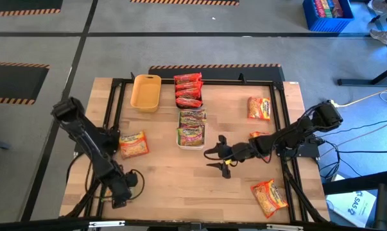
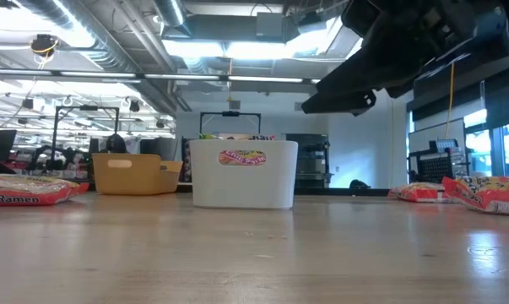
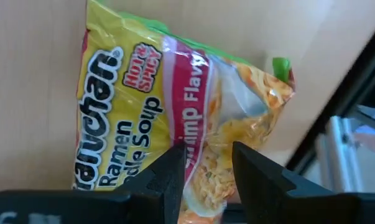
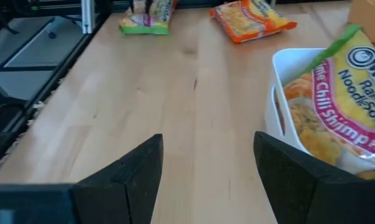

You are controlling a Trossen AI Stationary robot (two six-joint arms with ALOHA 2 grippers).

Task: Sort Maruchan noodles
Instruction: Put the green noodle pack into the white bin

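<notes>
The right hand (image 1: 217,160) hangs over the middle of the wooden table (image 1: 174,186), with its two fingers spread open and nothing between them. Bare wood lies under it and in front of it, so there is lots of open room there. Just beside it stands the white tray (image 1: 190,142), filled with green-pink noodle packets (image 1: 191,126). Behind that tray, a stack of red packets (image 1: 187,90) sits near the far edge of the table, next to a yellow tray (image 1: 146,92) with nothing showing in it. The left hand (image 3: 204,180) is at the left side of the table, holding a green-pink packet (image 1: 134,144) up off the table near the black frame rail (image 1: 110,115). Its fingers are partly open and grip the packet. Three orange packets lie on the right side: one (image 1: 259,108) by the far right edge, one (image 1: 257,135) half hidden under the right arm, and one (image 1: 269,196) near the front right corner. The front middle of the table is clear wood.
</notes>
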